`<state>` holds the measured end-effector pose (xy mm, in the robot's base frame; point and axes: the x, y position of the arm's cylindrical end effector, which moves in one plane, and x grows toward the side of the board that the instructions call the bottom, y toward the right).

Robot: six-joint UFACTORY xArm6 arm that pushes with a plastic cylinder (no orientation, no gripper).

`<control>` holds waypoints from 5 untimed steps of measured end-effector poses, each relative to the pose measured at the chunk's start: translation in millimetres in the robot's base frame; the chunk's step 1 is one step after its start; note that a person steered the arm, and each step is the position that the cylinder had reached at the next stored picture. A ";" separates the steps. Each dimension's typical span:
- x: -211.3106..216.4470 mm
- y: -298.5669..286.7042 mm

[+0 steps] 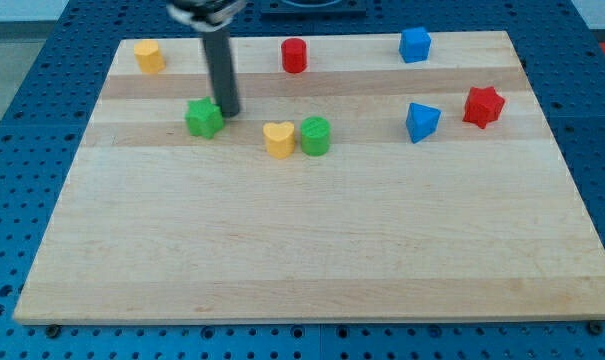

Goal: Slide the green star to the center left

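My tip [229, 113] sits on the wooden board [302, 250] in its upper left part, at the lower end of a straight dark rod that comes down from the view's top edge. The rod is a plain tool with no jaws; it grips nothing and only presses sideways. The tip stands just to the view's right of the green star [204, 118], at the star's upper right edge; contact appears likely, but whether it actually touches cannot be told.

The green star lies left of centre, in the upper third of the board, well in from the left edge.

Further toward the view's right, near the middle of the board, a yellow heart [278, 139] and a green cylinder [316, 136] stand side by side, touching or nearly so. Along the top edge lie a yellow block [149, 56] at the left, a red cylinder [295, 55] near the middle and a blue cube [415, 45] to the right. On the right side, a blue block [422, 121] of angular shape lies near a red star [484, 106], the two apart.
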<state>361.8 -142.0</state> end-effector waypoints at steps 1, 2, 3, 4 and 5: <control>13.9 -40.9; 12.5 -35.0; 11.7 4.5; 29.4 1.2; 33.5 -52.8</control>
